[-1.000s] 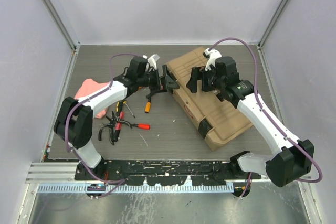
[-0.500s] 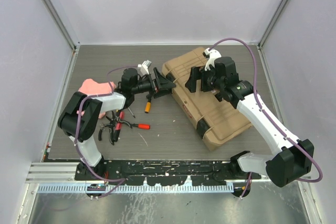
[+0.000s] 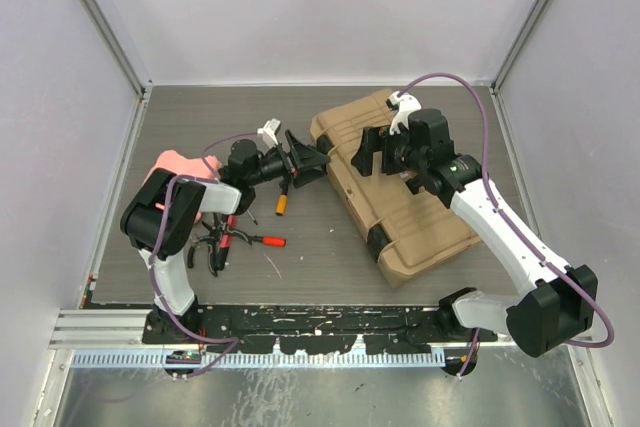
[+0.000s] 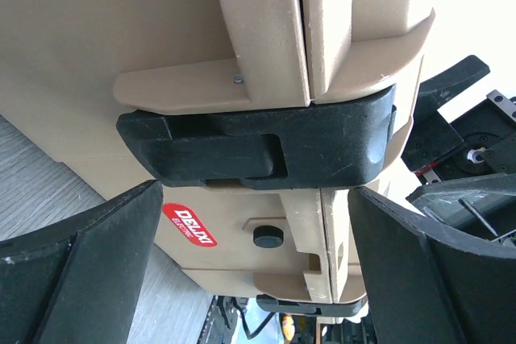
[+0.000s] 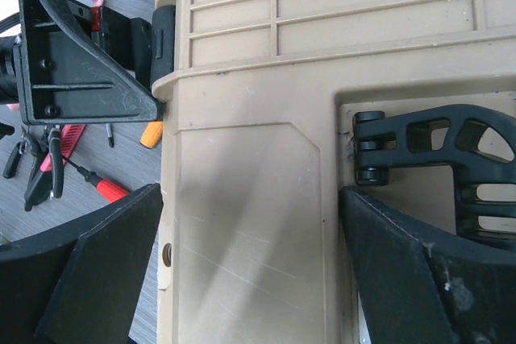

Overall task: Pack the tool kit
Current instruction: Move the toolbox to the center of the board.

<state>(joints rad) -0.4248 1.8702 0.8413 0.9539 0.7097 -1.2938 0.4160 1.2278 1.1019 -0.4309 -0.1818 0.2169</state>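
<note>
Our left gripper [image 3: 311, 159] gapes wide, a finger on either side of the tan case's [image 3: 410, 212] black latch [image 4: 258, 147], holding nothing. Our right gripper [image 3: 371, 154] hangs open and empty over the closed lid [image 5: 258, 167]. We see screwdrivers [image 3: 266, 240] and pliers [image 3: 209, 248] on the table [image 3: 320, 247] left of the case.

Two arms reaching inward.
Left gripper [image 3: 318, 161] and right gripper [image 3: 373, 155], jaws spread wide, point toward each other.

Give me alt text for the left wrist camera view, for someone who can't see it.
Close-up of a black latch on the closed tan tool case, framed by the open fingers of the left gripper at lower left and lower right. A red label sits on the case below the latch.
</note>
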